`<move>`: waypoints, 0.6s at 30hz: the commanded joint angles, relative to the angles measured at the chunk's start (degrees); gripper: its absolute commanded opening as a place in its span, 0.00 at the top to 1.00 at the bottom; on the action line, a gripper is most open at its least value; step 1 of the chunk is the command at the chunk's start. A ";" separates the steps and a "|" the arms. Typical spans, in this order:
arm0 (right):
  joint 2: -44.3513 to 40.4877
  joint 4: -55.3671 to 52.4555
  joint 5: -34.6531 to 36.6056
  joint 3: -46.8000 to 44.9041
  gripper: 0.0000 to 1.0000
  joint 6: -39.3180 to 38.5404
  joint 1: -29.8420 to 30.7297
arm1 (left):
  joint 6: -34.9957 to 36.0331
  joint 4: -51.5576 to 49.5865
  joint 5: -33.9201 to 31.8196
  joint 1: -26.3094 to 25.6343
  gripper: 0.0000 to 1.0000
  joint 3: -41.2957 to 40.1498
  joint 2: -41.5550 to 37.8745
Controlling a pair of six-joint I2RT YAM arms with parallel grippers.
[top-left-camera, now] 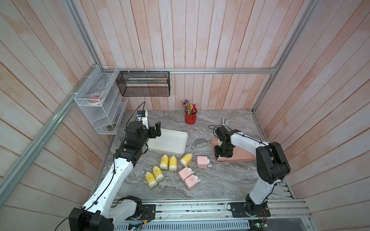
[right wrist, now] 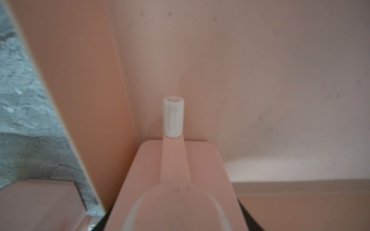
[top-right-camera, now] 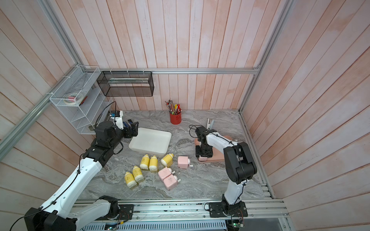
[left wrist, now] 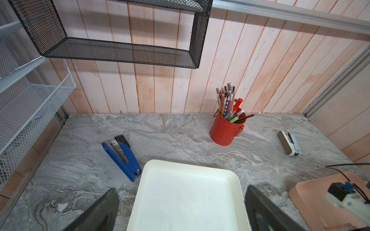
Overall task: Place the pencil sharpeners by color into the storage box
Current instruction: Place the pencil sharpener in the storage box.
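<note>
Several yellow bottle-shaped pencil sharpeners lie in a loose group at the middle of the table in both top views. Three pink boxy ones lie just right of them. My right gripper is shut on a further pink sharpener, held low in the near-left corner of the pink storage box. Whether it touches the floor of the box I cannot tell. My left gripper hangs open over the left edge of the white storage box, and its fingers hold nothing.
A red pencil cup stands at the back wall. A blue stapler lies left of the white box and a pale stapler lies at the back right. A black mesh shelf and a white wire rack hang at the back left.
</note>
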 commanded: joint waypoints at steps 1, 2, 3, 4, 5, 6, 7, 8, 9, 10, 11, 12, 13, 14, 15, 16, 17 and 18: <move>1.03 -0.42 -0.71 0.46 0.67 0.32 0.43 | 0.86 0.16 -0.20 -0.39 0.00 -0.44 -0.03; 1.01 -0.43 -0.66 0.38 0.66 0.28 0.44 | 0.89 0.17 -0.24 -0.39 0.00 -0.44 -0.12; 1.06 -0.43 -0.57 0.26 0.65 0.17 0.48 | 0.92 0.23 -0.24 -0.38 0.00 -0.44 -0.02; 1.01 -0.44 -0.57 0.17 0.64 0.11 0.48 | 0.82 0.20 -0.24 -0.35 0.00 -0.44 -0.01; 1.01 -0.39 -0.44 0.08 0.63 0.01 0.44 | 0.89 0.22 -0.32 -0.41 0.00 -0.49 -0.01; 1.01 -0.39 -0.33 -0.05 0.62 -0.07 0.49 | 0.82 0.12 -0.20 -0.45 0.00 -0.44 0.01; 1.01 -0.38 -0.38 -0.08 0.61 -0.16 0.50 | 0.89 0.14 -0.31 -0.40 0.00 -0.44 0.04; 1.02 -0.39 -0.32 -0.10 0.60 -0.17 0.49 | 0.89 0.11 -0.33 -0.40 0.00 -0.45 0.04; 1.06 -0.44 -0.31 -0.09 0.59 -0.21 0.55 | 0.90 0.11 -0.33 -0.41 0.00 -0.42 0.01; 1.10 -0.44 -0.22 -0.10 0.57 -0.28 0.53 | 0.89 0.14 -0.42 -0.40 0.00 -0.46 0.07; 1.11 -0.40 -0.20 -0.09 0.56 -0.25 0.48 | 0.89 0.15 -0.49 -0.44 0.00 -0.40 -0.01; 1.10 -0.37 -0.20 -0.09 0.56 -0.30 0.49 | 0.89 0.11 -0.51 -0.42 0.00 -0.48 -0.01; 1.10 -0.34 -0.21 -0.09 0.55 -0.41 0.56 | 0.97 0.13 -0.51 -0.45 0.00 -0.45 -0.01; 1.04 -0.41 -0.20 -0.02 0.54 -0.36 0.57 | 0.97 0.11 -0.51 -0.40 0.00 -0.44 -0.01; 1.01 -0.41 -0.18 -0.03 0.53 -0.40 0.55 | 0.89 0.11 -0.49 -0.44 0.00 -0.49 -0.01; 1.02 -0.44 -0.13 -0.14 0.52 -0.38 0.48 | 1.00 0.12 -0.51 -0.41 0.00 -0.38 0.08; 1.01 -0.42 -0.03 0.01 0.51 -0.37 0.48 | 0.90 0.07 -0.51 -0.39 0.00 -0.35 0.03; 1.01 -0.52 -0.08 0.00 0.50 -0.44 0.48 | 0.96 0.06 -0.51 -0.39 0.00 -0.40 0.08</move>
